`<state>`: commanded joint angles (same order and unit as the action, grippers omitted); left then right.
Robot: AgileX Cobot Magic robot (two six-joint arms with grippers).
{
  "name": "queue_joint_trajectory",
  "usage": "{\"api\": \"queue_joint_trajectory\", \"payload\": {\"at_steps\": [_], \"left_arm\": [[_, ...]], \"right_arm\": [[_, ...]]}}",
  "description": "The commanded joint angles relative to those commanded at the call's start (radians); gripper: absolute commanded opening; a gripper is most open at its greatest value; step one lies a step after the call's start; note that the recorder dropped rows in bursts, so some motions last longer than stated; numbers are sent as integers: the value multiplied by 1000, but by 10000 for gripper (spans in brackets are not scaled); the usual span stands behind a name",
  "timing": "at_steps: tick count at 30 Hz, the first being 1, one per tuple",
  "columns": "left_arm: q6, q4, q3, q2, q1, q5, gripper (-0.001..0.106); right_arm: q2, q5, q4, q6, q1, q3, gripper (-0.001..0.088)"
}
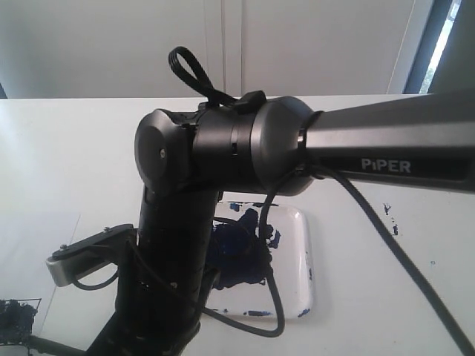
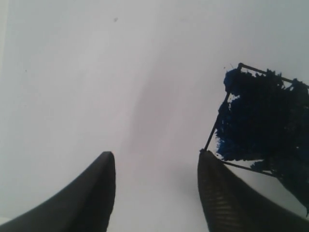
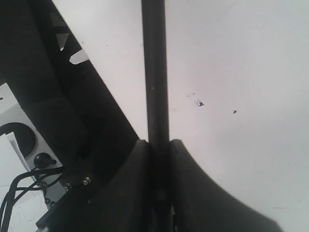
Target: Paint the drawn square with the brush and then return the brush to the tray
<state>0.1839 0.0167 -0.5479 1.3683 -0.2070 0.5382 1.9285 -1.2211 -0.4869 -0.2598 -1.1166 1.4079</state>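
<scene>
We see our right gripper clamped on the brush handle, while our left gripper hangs with jaws apart and empty beside the drawn square

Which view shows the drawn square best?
The left wrist view: the drawn square shows its black outline and blotchy blue paint, partly cropped. The exterior view catches only a painted bit at its lower-left edge. The right wrist view shows none.

table: white, blue paint specks | wall: white | window: upper right
</scene>
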Motion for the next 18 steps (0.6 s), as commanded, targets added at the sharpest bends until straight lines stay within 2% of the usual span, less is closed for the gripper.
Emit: {"api": "queue_joint_trajectory", "payload": {"at_steps": [7,18], "left_arm": [[0,4,0,0,0,-2,564],[0,6,0,0,0,-4,564]], "right_arm": [[0,0,0,2,0,-61,0],[-28,0,-16,-4,0,-48,0]]}}
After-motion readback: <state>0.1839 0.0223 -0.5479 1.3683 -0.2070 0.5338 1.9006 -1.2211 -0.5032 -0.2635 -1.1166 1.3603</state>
